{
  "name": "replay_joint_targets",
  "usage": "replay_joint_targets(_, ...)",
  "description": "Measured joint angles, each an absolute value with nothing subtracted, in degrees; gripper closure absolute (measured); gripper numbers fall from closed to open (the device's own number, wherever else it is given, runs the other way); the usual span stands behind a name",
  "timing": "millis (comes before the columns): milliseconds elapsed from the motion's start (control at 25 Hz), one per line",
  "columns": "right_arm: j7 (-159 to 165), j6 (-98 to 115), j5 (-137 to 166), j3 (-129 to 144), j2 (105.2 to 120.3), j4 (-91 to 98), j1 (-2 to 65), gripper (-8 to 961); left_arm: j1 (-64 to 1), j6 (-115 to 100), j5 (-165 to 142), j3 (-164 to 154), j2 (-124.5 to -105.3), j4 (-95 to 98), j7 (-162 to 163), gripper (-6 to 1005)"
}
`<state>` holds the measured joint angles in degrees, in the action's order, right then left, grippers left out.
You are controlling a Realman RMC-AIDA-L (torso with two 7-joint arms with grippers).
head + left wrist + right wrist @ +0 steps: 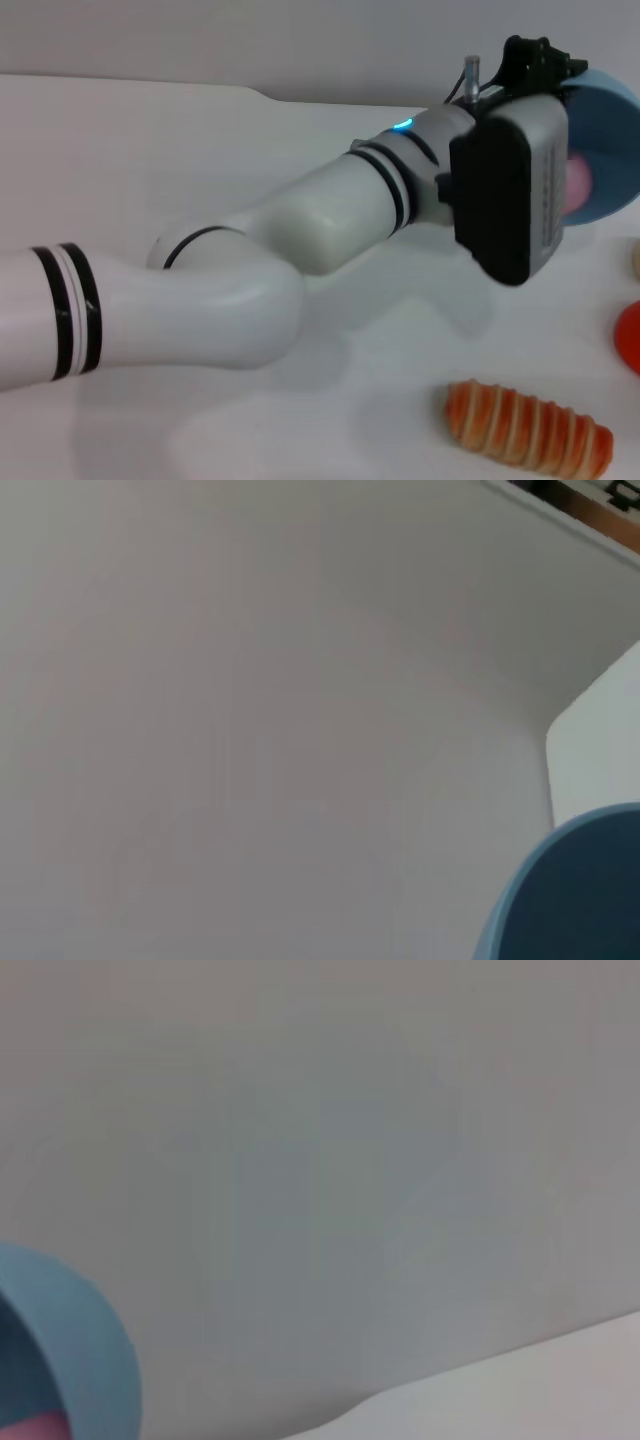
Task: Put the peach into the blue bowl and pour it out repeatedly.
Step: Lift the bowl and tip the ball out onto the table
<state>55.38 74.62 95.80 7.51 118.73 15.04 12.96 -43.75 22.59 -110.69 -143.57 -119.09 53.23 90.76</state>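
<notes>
My left arm stretches across the table [200,150] to the blue bowl [605,150], which is tipped on its side. The peach [578,187] lies inside the bowl. Below the bowl lies the striped bread [528,428].

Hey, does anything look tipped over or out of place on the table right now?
Yes: the blue bowl is tilted steeply on its side at the left arm's wrist, opening facing the camera, with the peach still inside. The striped bread lies flat on the table.
</notes>
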Motion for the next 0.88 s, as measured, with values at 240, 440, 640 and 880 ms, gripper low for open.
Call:
replay_joint_targets(240, 55.4, 74.6, 95.1, 7.4, 118.78, 14.9, 13.4, 374, -41.5, 27.3, -118.4, -145.2, -119.09, 53.0, 89.2, 1000)
replay_joint_targets(440, 55.3, 74.6, 95.1, 7.4, 118.72, 14.3, 13.6, 373, -39.7, 33.9, -121.1, -148.7, -119.09, 52.9, 85.4, 1000)
replay_joint_targets(640, 55.3, 74.4, 95.1, 7.4, 118.68, 14.1, 13.9, 373, -38.3, 38.5, -121.3, -151.9, -119.09, 53.0, 81.9, 999)
replay_joint_targets(880, 55.3, 74.0, 95.1, 7.4, 118.66, 13.4, 14.5, 374, -37.7, 39.4, -120.7, -152.9, -119.09, 53.2, 80.9, 999)
